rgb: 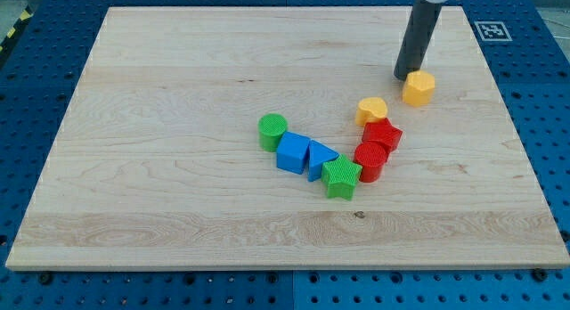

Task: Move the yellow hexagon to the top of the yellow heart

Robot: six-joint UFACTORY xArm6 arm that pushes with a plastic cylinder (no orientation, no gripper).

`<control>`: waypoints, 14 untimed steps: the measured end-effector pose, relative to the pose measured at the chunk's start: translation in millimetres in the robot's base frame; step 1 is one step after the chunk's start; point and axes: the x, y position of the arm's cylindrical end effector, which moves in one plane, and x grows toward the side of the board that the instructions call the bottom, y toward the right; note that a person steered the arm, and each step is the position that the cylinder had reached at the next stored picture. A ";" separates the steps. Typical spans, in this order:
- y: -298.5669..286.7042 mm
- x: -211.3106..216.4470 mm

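My tip (406, 76) holds nothing — just a bare rod, moving touching the yellow hexagon's (419, 87) upper-left side. The hexagon sits up-right of the yellow heart (372, 109) — nearly placed, I'd say.

No legible text anywhere.
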 end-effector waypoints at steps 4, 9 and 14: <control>26.8 5.3; 50.9 43.3; -38.3 26.7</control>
